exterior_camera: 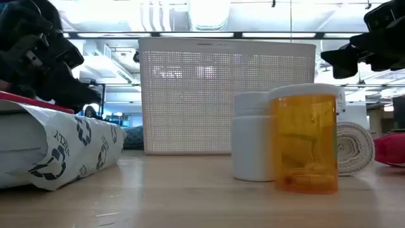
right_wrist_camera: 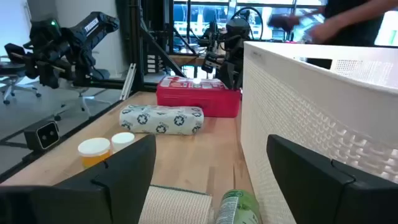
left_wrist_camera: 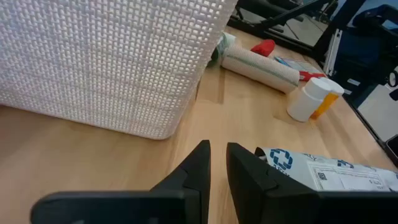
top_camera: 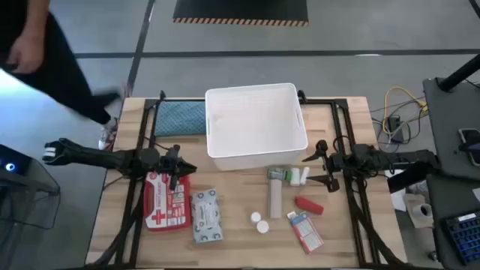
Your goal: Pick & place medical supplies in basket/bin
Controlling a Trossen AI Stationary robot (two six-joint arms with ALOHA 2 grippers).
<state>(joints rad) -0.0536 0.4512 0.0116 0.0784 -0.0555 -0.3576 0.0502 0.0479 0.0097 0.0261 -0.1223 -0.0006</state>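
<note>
Bench [top_camera: 352,225]: pale wood planks, matt. Bin [top_camera: 255,124]: white plastic w/ perforated mesh walls. Bottle [exterior_camera: 305,139]: clear amber plastic, glossy. Wipes packet [top_camera: 206,217]: soft printed film. Teal pad [top_camera: 180,116]: rough cloth.

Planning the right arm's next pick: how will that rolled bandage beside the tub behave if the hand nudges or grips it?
The rolled bandage lies on its side, a long cylinder, so a sideways nudge would probably roll it toward the white caps. Its woven wrap looks soft, so it likely compresses under grip. The open right hand seems wide enough to span it.
</note>
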